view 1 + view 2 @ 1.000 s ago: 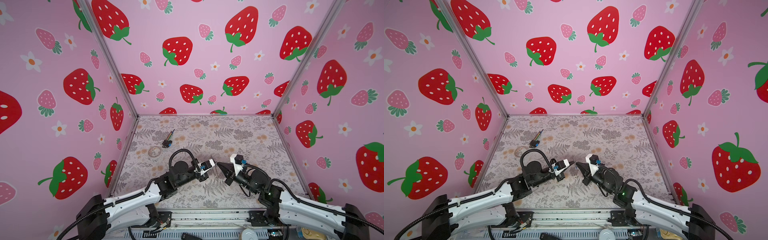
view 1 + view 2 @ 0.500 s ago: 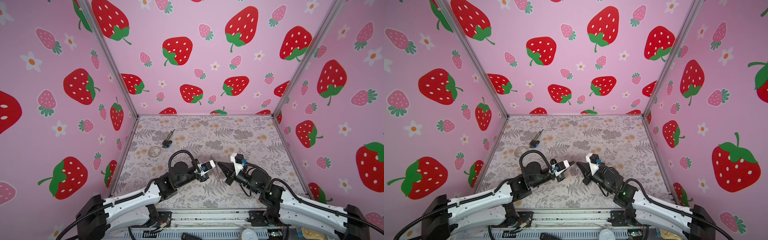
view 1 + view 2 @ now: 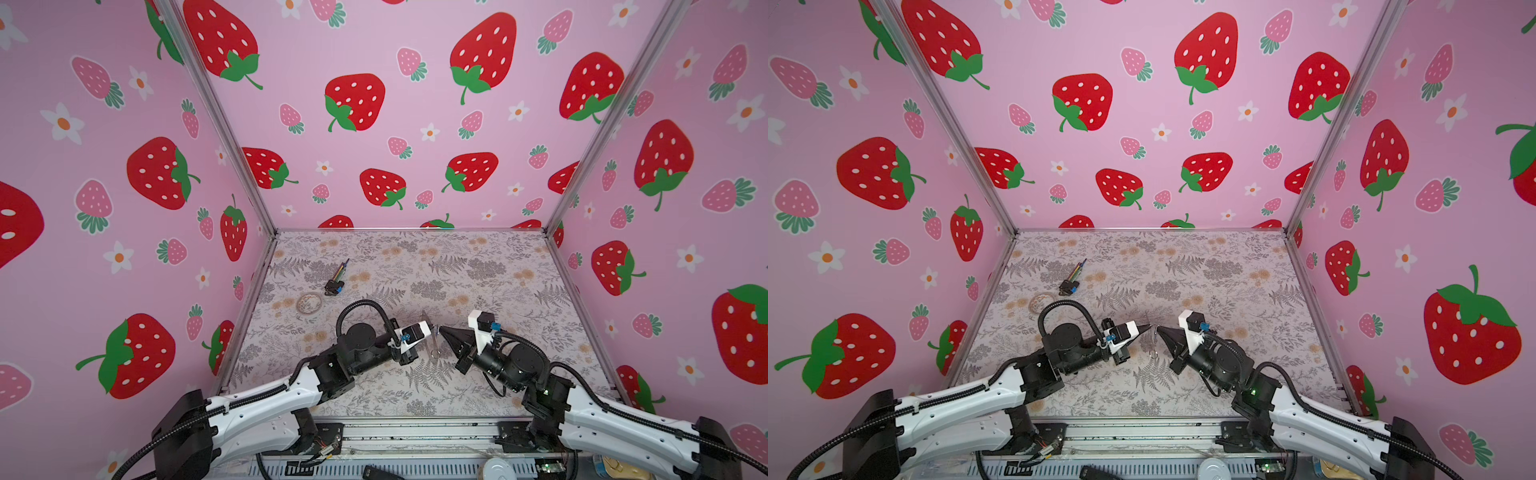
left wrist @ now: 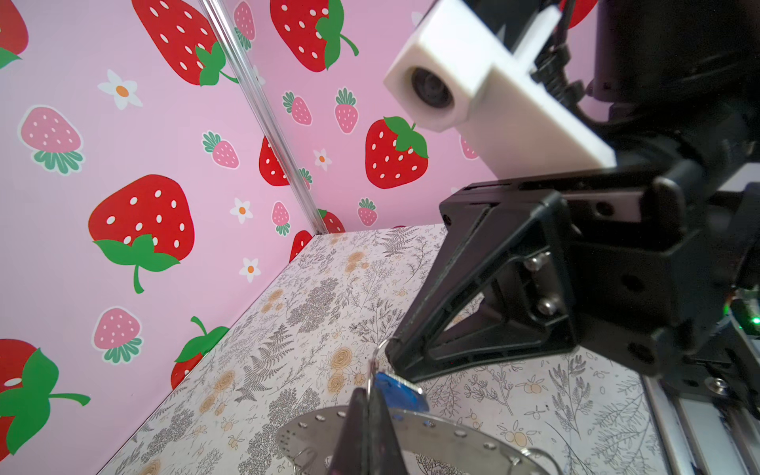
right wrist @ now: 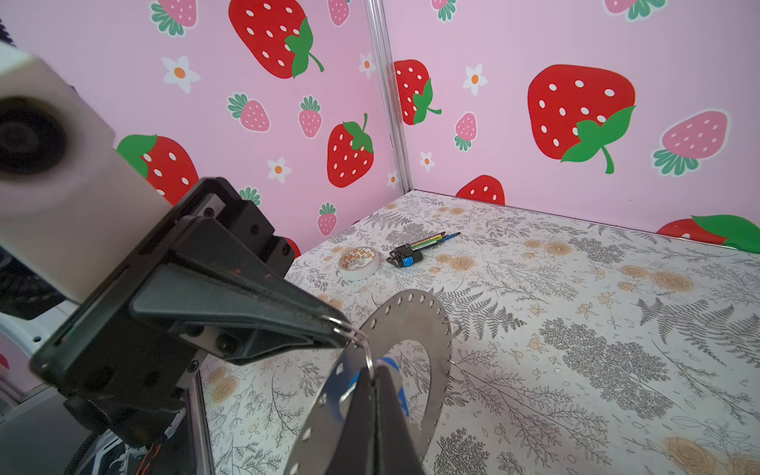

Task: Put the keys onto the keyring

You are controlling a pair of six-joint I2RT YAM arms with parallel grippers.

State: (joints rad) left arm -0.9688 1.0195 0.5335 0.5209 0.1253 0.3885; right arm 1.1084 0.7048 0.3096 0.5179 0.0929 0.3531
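Both grippers meet tip to tip above the middle of the floral floor. In both top views the keyring (image 3: 434, 343) (image 3: 1152, 347), a flat grey ring with small rim holes, hangs edge-on below the tips. My left gripper (image 3: 432, 329) (image 4: 367, 395) is shut on a thin wire loop. The blue tag of the keys (image 4: 401, 390) (image 5: 392, 364) hangs on that loop, just above the keyring (image 4: 444, 436) (image 5: 415, 325). My right gripper (image 3: 441, 329) (image 5: 374, 372) is shut on the same loop from the opposite side. The silver key is hidden.
A pale tape roll (image 3: 309, 303) (image 5: 359, 261) and a black-and-blue plug with coloured wires (image 3: 334, 284) (image 5: 407, 255) lie at the back left. Pink strawberry walls close in three sides. A metal rail (image 3: 415, 432) runs along the front edge.
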